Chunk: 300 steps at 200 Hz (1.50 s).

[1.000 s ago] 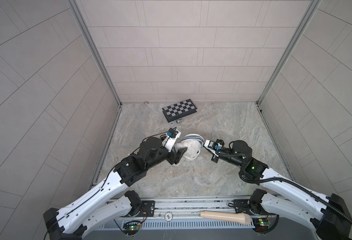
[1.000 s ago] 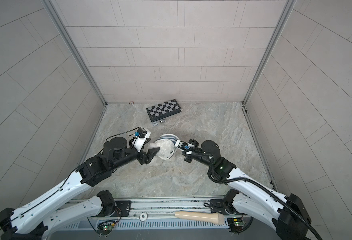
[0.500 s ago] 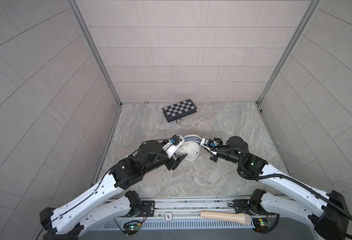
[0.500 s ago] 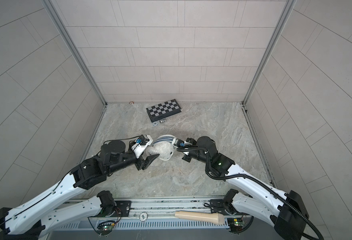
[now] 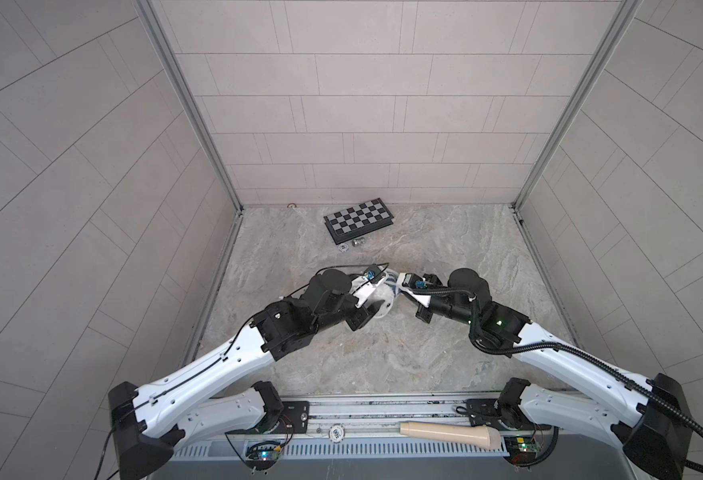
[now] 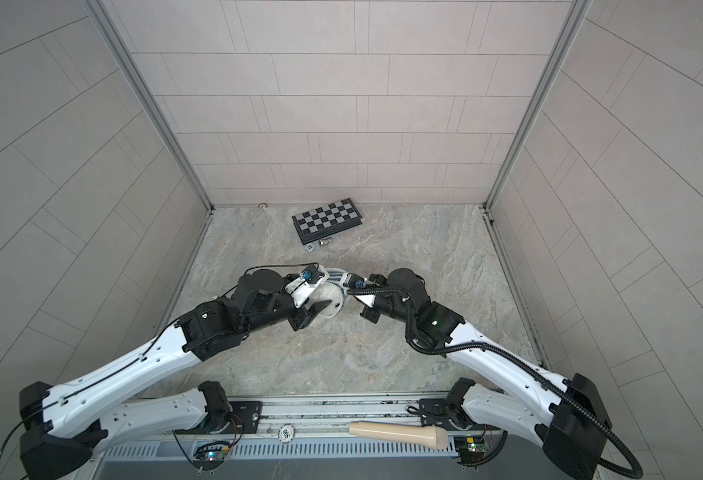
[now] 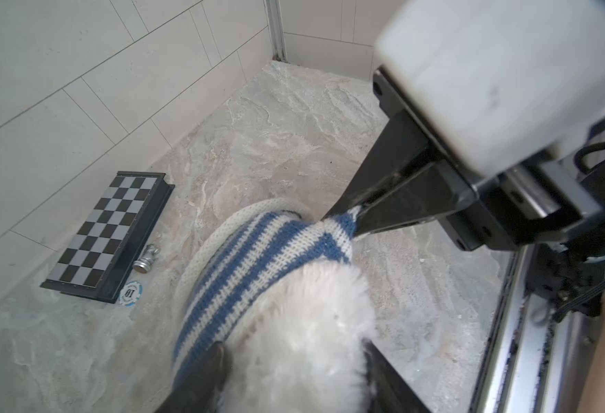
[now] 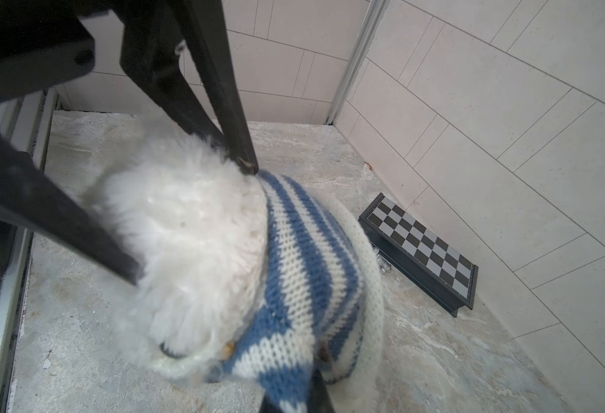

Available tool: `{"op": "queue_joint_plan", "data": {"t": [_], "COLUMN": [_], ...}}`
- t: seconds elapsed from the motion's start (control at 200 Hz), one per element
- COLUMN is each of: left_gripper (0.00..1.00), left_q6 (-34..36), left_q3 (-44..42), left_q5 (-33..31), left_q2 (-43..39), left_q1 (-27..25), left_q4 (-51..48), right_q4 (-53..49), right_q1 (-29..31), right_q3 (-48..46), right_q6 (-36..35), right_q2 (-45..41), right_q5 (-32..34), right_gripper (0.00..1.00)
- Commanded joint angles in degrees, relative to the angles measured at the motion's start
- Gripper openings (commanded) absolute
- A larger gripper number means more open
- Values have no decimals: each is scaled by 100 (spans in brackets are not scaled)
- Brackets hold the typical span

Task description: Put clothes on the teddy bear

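The striped sweater (image 7: 258, 257) sits only partway on the teddy bear (image 7: 304, 339); right gripper (image 7: 356, 220) pinches knit, left gripper (image 8: 191, 223) straddles fur, hold unclear.

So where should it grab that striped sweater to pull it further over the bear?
Probably the white ribbed edge, coming from the chessboard side. There it stands off the teddy bear as a loose open loop, easy to pinch alone. Elsewhere the striped sweater lies snug on the fur, so a pinch would likely catch the bear too.
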Motion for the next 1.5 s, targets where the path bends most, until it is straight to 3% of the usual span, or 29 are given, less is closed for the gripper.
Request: {"op": "queue_joint_plan", "data": {"t": [0.0, 0.16, 0.26, 0.305, 0.591, 0.966, 1.497], "left_gripper": [46, 32, 7, 0, 0, 0, 0], "left_q6": [78, 66, 38, -28, -173, -150, -229], "left_q3": [26, -99, -116, -184, -716, -878, -1147], "left_q5": [-406, -561, -591, -602, -602, -203, 67], "left_q2": [-7, -124, -148, -216, -715, -928, -1384], "left_q1": [-65, -72, -74, -75, -65, -69, -69], "left_q4": [-63, 13, 72, 207, 866, 1060, 1412], "right_q4": [-32, -55, -51, -84, -244, 128, 191], "right_q1": [28, 32, 23, 28, -232, -1003, -1407], "right_q3": [226, 258, 269, 275, 29, -292, -138], "right_q6": [80, 190, 233, 246, 431, 951, 1800], "right_q2": [36, 38, 30, 15, -83, 354, 1295], "right_q5": [-18, -16, -38, -21, 463, 218, 164], "right_gripper": [0, 0, 0, 0, 9, 5, 6]}}
